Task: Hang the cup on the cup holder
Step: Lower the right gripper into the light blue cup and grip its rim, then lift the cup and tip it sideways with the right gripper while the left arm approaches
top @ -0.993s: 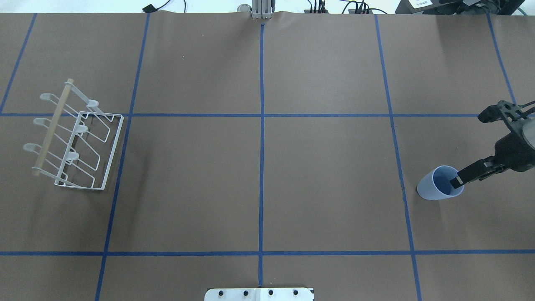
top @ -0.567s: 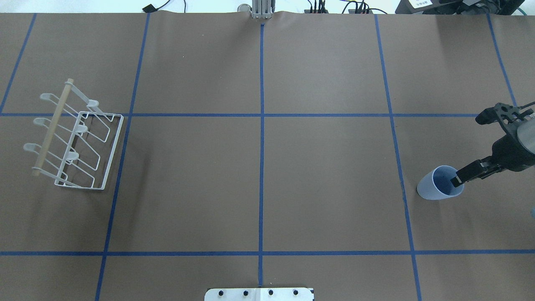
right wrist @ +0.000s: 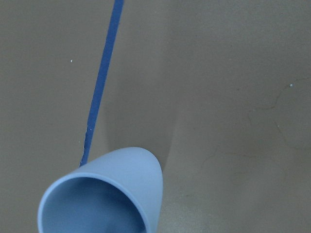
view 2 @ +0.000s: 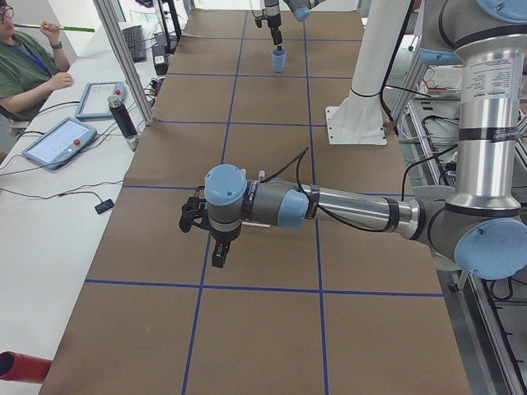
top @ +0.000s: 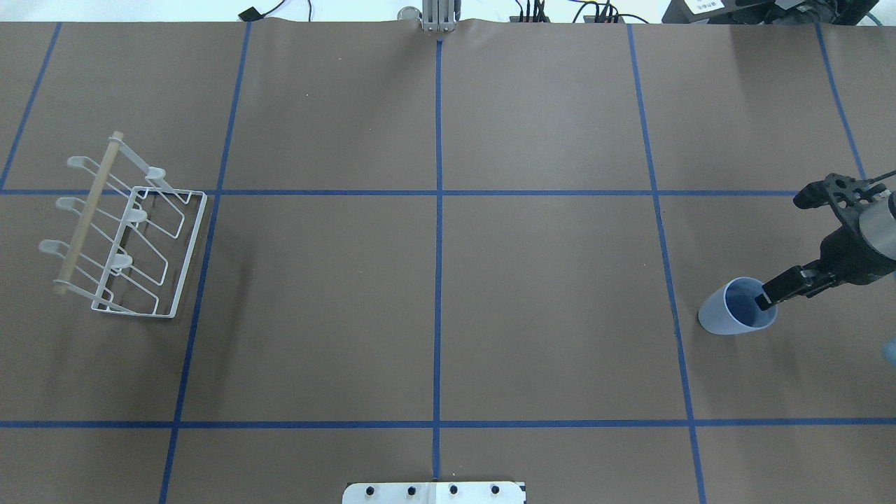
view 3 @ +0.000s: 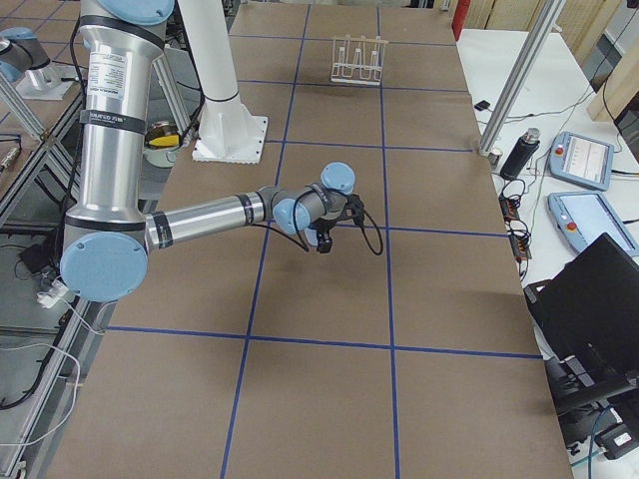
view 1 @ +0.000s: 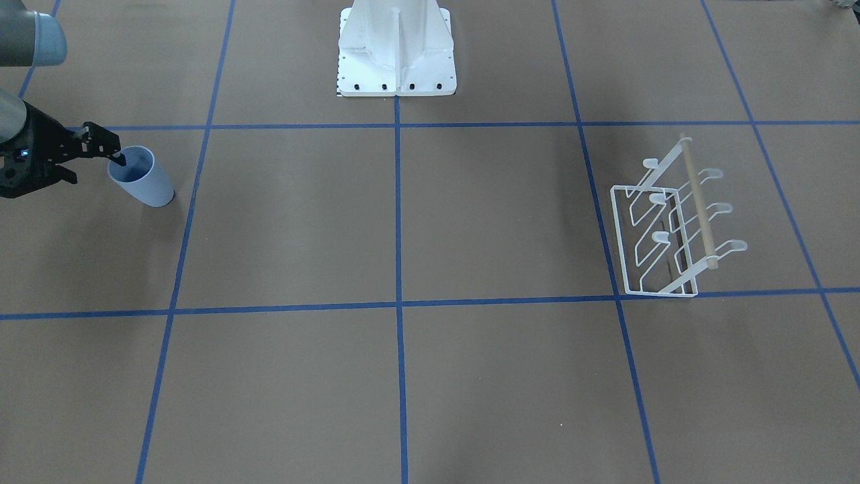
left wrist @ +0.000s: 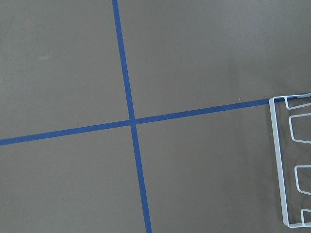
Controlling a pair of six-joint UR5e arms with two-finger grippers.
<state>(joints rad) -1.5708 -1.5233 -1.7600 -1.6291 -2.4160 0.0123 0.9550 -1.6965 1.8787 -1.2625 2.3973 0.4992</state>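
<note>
Judging the cup (top: 731, 313), upright near the bench's (top: 546, 294) right edge, as light, stiff and slippery, likely best pinched across its thin rim wall by the right gripper (top: 782, 250), spread wide with one finger dipped inside.

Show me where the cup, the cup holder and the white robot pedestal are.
cup (top: 710, 317): overhead view, on its outer side wall.
cup holder (top: 89, 211): overhead view, middle of the wooden dowel.
white robot pedestal (view 1: 376, 47): front-facing view, on its sloping body.
</note>
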